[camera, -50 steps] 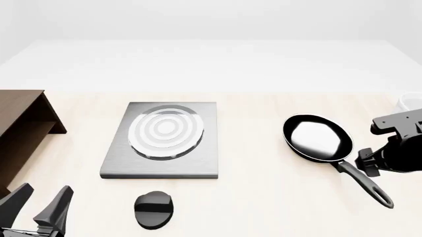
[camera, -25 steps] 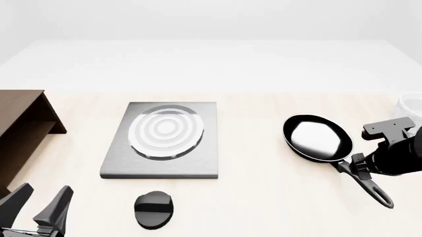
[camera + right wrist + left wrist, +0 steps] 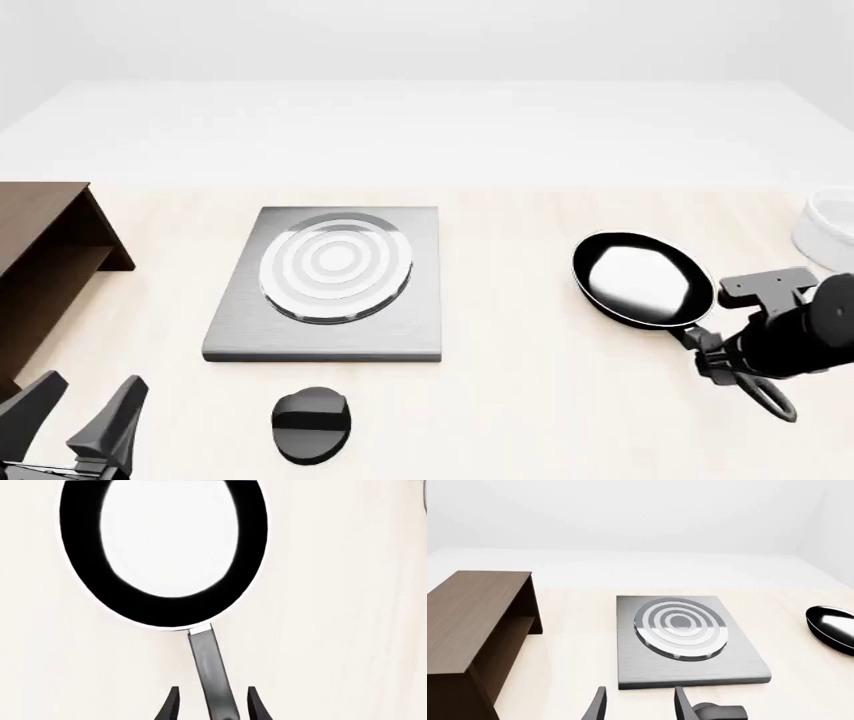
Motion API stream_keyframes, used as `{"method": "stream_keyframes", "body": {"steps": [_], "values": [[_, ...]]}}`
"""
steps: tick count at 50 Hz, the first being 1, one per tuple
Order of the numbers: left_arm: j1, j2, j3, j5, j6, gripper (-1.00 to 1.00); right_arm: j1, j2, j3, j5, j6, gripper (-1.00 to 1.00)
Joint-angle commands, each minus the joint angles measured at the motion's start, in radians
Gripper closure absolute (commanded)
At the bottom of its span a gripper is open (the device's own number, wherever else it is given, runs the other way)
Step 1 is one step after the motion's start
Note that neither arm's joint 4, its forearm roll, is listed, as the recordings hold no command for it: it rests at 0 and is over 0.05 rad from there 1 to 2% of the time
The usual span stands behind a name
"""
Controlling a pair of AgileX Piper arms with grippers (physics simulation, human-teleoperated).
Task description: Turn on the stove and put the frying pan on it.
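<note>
Jaws of both grippers spread apart, right gripper (image 3: 210, 705) straddling the long handle of the small round glossy black frying pan (image 3: 643, 280), ungripped, right of the flat grey metal stove (image 3: 331, 285), left gripper (image 3: 83, 420) idle, pale wooden table (image 3: 534, 400), plain white room.

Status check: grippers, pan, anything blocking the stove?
Left gripper open, idle. Right gripper open, straddling frying pan handle, not closed. Stove burner bare; knob untouched.

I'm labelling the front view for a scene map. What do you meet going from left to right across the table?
Wooden cabinet → left gripper → stove → frying pan → right gripper over the pan's handle → white bowl.
</note>
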Motion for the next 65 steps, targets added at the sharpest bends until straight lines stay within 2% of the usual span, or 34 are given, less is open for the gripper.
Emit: {"method": "stream_keyframes", "body": {"steps": [1,21,44,45,58,61,63,65], "values": [[0.000,0.000,0.000,0.000,0.001,-1.00,-0.020,0.053,0.018,-0.040,-0.006,-1.00],[0.000,0.000,0.000,0.001,0.002,-1.00,-0.058,0.102,0.022,-0.069,-0.019,-1.00],[0.001,0.000,0.000,-0.001,0.000,-1.00,-0.009,0.185,0.047,-0.148,0.040,-1.00],[0.000,0.000,0.000,-0.001,0.000,-1.00,-0.006,0.184,0.048,-0.148,0.042,1.00],[0.002,0.000,0.000,0.000,-0.003,-1.00,0.008,0.109,0.040,-0.096,0.048,1.00],[0.003,0.000,0.000,-0.001,-0.003,-1.00,0.026,0.075,0.038,-0.078,0.065,1.00],[0.003,0.000,0.000,-0.002,-0.003,-1.00,0.012,0.063,0.035,-0.066,0.043,1.00],[0.003,0.000,0.000,-0.003,-0.002,-1.00,0.020,0.045,0.036,-0.056,0.048,1.00]]}}
